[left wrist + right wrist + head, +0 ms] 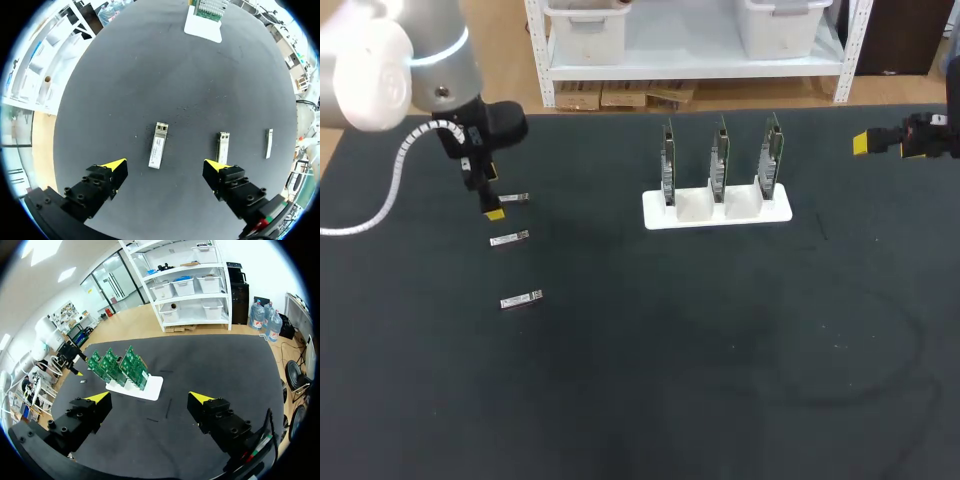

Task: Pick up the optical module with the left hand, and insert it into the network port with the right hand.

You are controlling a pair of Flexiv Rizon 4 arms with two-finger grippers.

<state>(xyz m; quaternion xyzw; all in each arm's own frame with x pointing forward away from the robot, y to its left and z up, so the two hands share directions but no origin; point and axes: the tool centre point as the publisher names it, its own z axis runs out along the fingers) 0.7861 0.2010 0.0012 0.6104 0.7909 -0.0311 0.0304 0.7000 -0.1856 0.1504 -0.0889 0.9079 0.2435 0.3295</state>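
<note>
Three small silver optical modules lie in a column on the black table's left part: far (513,198), middle (509,238) and near (521,299). My left gripper (492,200) hangs open right over the far one. In the left wrist view that module (158,145) lies on the table just ahead of the gap between the fingers of my left gripper (165,166), untouched; the other two modules (222,145) (268,143) lie off to one side. My right gripper (865,143) stays at the table's far right, open and empty (150,399), well away from the boards (117,367).
A white stand (717,207) holds three upright green circuit boards (720,160) at the table's back middle. The white stand (145,387) also shows ahead of my right gripper. A white cable (395,180) runs along my left arm.
</note>
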